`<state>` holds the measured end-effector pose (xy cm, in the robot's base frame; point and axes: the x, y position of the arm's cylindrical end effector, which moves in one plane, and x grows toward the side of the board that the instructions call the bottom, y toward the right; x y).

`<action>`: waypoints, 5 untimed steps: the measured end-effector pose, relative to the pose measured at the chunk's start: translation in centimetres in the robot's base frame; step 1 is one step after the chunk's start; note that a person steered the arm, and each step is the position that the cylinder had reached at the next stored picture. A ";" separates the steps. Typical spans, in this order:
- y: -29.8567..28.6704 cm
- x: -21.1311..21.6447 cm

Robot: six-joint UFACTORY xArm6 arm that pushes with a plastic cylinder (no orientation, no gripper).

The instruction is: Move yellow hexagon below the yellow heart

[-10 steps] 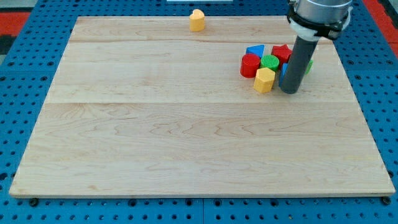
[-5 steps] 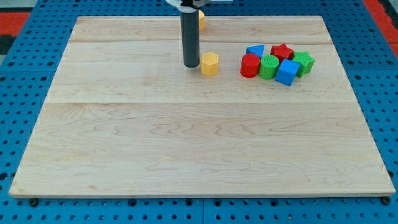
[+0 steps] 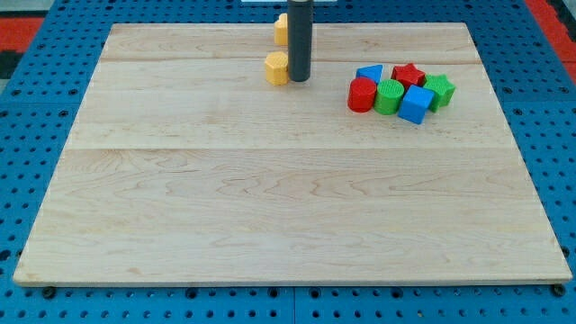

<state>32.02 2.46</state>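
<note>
Desk (image 3: 270, 216): pale wooden board, filling most of the view, sitting on a blue pegboard (image 3: 27, 135) with red showing at the top corners.
Rod (image 3: 299, 36): dark, straight, coming down from the view's top edge, upright, just right of the 2 yellow blocks.
My tip (image 3: 299, 79): planted on the desk right beside the yellow hexagon, on its right side, touching it or a hair off, too close to call.
Jaws: this arm has none, just the bare rod, so nothing is clenched or released, and nothing is grasped.
Cluster: 6 blocks bunched together at the view's upper right, well apart from my tip.
Blue cube (image 3: 415, 104): front right of the cluster, standing on a corner line, touching the green block beside it.
Red cylinder (image 3: 362, 94): leftmost of the cluster, upright.
Green block (image 3: 390, 95): ridged and roundish, between the red cylinder and the blue cube.
Green star (image 3: 440, 89): far right of the cluster.
Red star (image 3: 409, 75): back row, behind the blue cube.
Blue triangle (image 3: 368, 73): back row, behind the red cylinder.
Yellow hexagon (image 3: 276, 67): near the view's top, directly below the yellow heart, with a small gap between them.
Yellow heart (image 3: 282, 28): close to the desk's top edge, its right part hidden behind the rod.
</note>
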 end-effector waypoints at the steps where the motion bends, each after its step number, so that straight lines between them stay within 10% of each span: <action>1: -2.2 0.7; 5: -5.8 -3.3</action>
